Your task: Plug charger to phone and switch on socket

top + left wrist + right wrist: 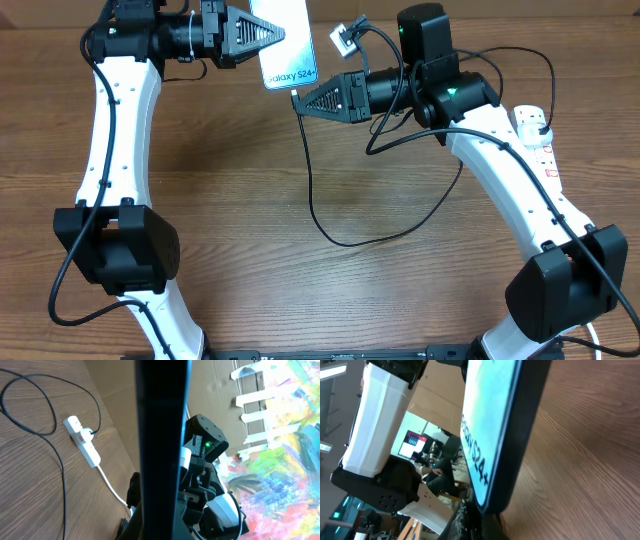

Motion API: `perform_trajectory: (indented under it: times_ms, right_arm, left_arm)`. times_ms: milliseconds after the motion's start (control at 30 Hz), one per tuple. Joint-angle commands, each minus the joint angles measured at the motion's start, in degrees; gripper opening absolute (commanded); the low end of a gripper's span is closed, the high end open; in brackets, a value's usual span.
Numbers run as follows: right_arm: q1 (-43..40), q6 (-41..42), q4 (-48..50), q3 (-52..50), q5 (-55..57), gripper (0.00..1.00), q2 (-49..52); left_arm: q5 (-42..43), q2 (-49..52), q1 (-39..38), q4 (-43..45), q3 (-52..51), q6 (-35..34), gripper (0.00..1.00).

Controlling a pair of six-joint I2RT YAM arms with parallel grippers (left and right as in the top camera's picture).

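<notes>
Left gripper (pixel 278 36): jaws closed on the phone (pixel 290 50), which sits edge-on between them. Right gripper (pixel 304 98): jaws pinched on the charger (pixel 306 160) tip, against the phone's lower short edge. Socket (pixel 535 128): well right of both jaws.

- Phone (pixel 288 40): slim, light blue screen, "Galaxy S24+" at its near short edge, raised above the counter (pixel 230 200).
- Charger (pixel 309 180): thin black cable dropping from the phone's near edge and looping across the counter.
- Socket (pixel 537 135): white power strip at the right edge, with a white plug seated in it.
</notes>
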Motion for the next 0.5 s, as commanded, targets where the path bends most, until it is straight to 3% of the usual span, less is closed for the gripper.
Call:
perform_trajectory:
  times_ms: [0,467]
  right_arm:
    - [-0.3,-0.2,0.6,0.8,-0.2,0.04,-0.3]
    - [-0.3,2.6,3.4,0.8,0.3,0.04,-0.3]
  left_arm:
    - [3.0,-0.3,-0.4,0.5,0.6,-0.3,0.04]
    - [3.0,-0.3,-0.5,0.6,0.6,0.0,0.04]
